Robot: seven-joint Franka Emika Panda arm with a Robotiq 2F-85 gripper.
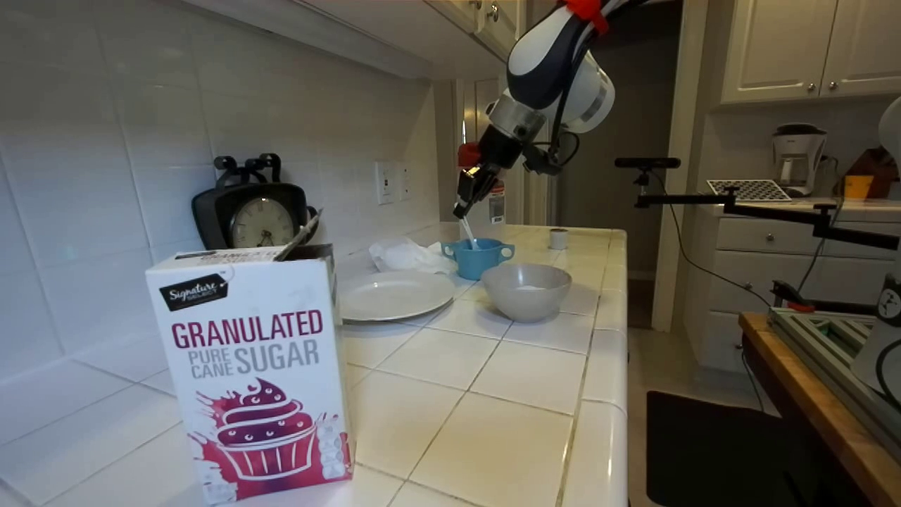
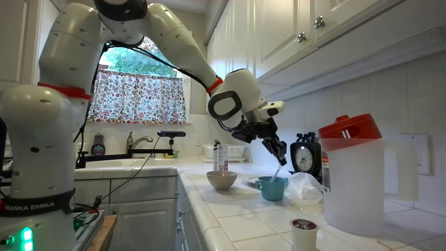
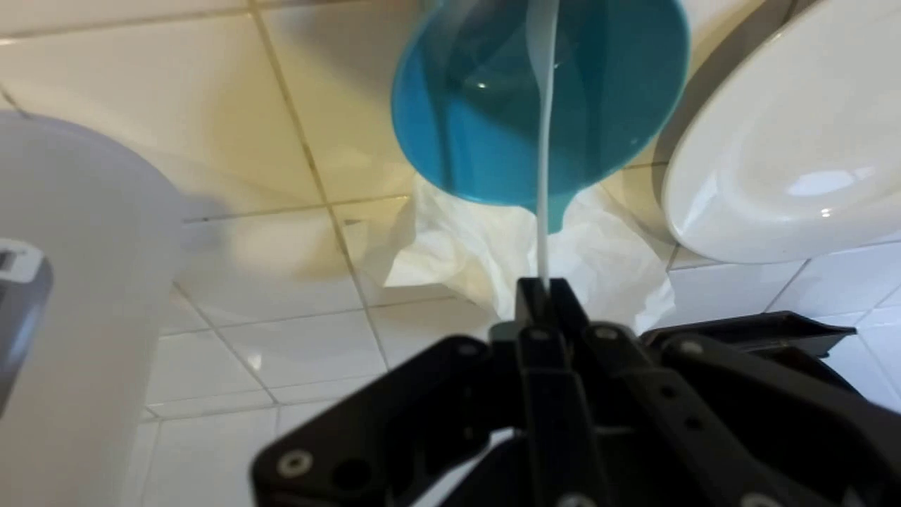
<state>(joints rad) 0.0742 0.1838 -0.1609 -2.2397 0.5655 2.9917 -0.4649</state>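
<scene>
Gripping white spoon, jaws clenched around upper end; spoon slants below them into blue cup.

The wall and tabletop are tiled white; pale cabinets hang above. A floral curtain covers the lower part of a bright window. In an exterior view, a dim doorway opens beyond, and a black mat lies on the floor.
</scene>
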